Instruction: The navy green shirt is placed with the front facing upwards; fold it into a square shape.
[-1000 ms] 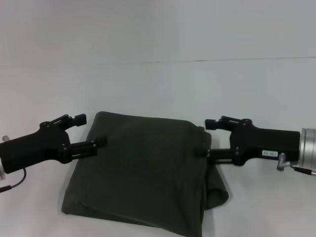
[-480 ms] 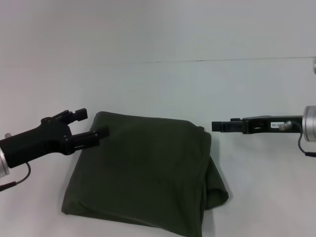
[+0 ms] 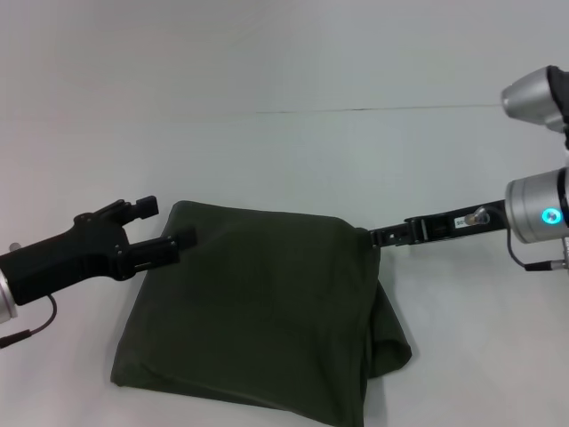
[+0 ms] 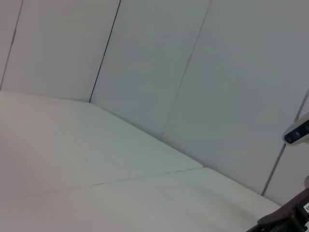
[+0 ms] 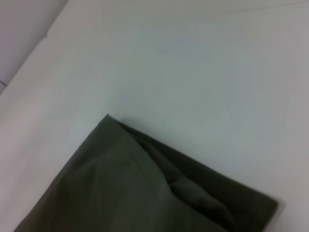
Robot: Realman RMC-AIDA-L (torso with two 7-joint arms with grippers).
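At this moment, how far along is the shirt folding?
Mostly done, by the look of it: the shirt lies on the table as a compact, roughly square bundle. Nothing is gripped. The left gripper sits open at the far left corner; the right gripper is at the far right corner. Left over: the right edge bulges with loose layers, which may want tidying.
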